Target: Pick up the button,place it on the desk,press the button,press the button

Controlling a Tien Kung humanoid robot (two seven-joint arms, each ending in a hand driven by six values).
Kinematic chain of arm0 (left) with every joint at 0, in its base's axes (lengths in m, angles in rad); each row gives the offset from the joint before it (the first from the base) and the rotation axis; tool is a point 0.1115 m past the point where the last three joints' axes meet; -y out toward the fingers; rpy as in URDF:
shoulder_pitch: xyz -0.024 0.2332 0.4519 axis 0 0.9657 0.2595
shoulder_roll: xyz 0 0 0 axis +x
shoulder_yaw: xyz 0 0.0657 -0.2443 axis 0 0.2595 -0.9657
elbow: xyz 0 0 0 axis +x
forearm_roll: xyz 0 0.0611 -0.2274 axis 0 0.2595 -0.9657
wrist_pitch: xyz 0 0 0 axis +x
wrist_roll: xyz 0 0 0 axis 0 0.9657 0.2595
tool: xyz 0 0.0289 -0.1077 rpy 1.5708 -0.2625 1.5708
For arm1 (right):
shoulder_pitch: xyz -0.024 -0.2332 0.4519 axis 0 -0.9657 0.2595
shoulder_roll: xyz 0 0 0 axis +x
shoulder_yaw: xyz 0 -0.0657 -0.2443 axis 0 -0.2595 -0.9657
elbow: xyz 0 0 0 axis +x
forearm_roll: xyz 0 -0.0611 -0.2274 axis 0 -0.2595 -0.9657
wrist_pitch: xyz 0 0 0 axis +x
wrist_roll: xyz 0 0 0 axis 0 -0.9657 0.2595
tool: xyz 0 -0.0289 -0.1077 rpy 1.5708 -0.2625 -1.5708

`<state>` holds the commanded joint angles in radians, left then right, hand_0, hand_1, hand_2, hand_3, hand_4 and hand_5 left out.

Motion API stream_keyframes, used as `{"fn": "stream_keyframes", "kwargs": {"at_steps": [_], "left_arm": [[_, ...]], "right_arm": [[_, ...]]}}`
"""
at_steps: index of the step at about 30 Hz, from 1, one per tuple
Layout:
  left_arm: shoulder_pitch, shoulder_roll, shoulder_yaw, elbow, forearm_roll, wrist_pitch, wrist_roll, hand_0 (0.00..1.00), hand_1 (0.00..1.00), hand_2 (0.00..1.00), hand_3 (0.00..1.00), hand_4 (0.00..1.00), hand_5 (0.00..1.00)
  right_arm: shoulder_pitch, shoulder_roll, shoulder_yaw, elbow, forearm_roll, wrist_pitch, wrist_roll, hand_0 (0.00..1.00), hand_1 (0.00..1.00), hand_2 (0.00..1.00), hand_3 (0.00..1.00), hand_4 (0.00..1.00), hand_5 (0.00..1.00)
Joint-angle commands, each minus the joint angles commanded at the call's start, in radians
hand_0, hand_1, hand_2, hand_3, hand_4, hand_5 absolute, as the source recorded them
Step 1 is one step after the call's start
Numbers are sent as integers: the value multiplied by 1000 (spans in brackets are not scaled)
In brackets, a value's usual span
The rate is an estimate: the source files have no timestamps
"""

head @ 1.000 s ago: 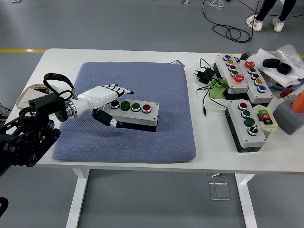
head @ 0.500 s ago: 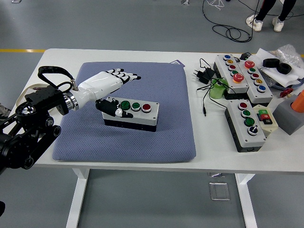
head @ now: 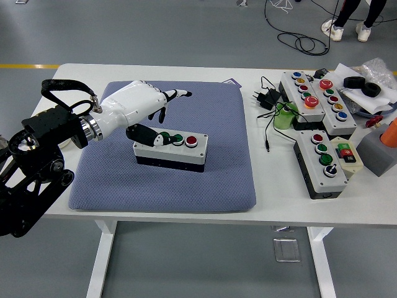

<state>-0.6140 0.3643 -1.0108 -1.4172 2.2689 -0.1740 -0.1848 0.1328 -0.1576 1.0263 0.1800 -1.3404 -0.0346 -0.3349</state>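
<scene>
A grey button box (head: 180,152) with a black base lies on the blue-grey pad (head: 205,180). Along its top runs a row of buttons; a green one (head: 177,138) and a red one (head: 191,141) show. My left hand (head: 162,117) hovers over the box's left end, fingers (head: 177,94) stretched out and spread toward the far right, holding nothing. Its black-tipped thumb (head: 155,137) reaches down onto the left buttons and hides them. The right arm does not appear.
At the right stand three more button boxes (head: 325,161), (head: 302,96), (head: 335,102), with a black charger and cable (head: 265,98) and a green object (head: 284,118). An orange object on a grey block (head: 381,146) sits at the right edge. A person's legs show at the top right.
My left hand let go of the box's left end, rose and swung its fingers up and away. The thumb moved from the box's front side onto its left buttons. The box stayed put.
</scene>
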Motion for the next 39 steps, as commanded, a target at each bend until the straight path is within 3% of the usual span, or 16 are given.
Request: {"fn": "stream_keyframes", "kwargs": {"at_steps": [8, 9, 12, 14, 15, 16, 27, 39], "left_arm": [[1, -2, 17, -2, 0, -64, 24, 89, 2, 2, 825, 623, 53], [2, -1, 19, -7, 0, -89, 30, 98, 2, 2, 810, 577, 2], [7, 2, 22, -22, 0, -134, 44, 98, 2, 2, 810, 577, 2], [7, 2, 26, -28, 0, -151, 57, 98, 2, 2, 810, 577, 2], [7, 2, 27, -28, 0, -154, 59, 88, 2, 2, 805, 511, 2], [4, 1, 33, -26, 0, -162, 67, 88, 2, 2, 805, 511, 2], [-27, -8, 93, 22, 0, -153, 104, 86, 2, 2, 802, 488, 2], [-64, -25, 139, 78, 0, -155, 103, 89, 2, 2, 802, 489, 2]], "right_arm": [[2, 1, -4, 0, 8, -1, 0, 663, 638, 660, 577, 359, 225], [3, 1, -4, 0, 7, -1, 0, 662, 638, 660, 577, 358, 225], [3, 1, -4, 0, 9, -2, 0, 662, 638, 660, 577, 358, 225], [3, 1, -4, 0, 10, -2, 1, 662, 638, 660, 577, 358, 225], [3, 1, -4, 0, 10, -2, 1, 662, 637, 659, 577, 360, 226], [4, 1, -4, 0, 8, -1, 1, 662, 637, 659, 577, 360, 226], [6, 1, -5, 0, 11, -2, 1, 662, 636, 658, 576, 359, 227], [8, 1, -9, 0, 11, -2, 1, 660, 635, 658, 575, 360, 229]]}}
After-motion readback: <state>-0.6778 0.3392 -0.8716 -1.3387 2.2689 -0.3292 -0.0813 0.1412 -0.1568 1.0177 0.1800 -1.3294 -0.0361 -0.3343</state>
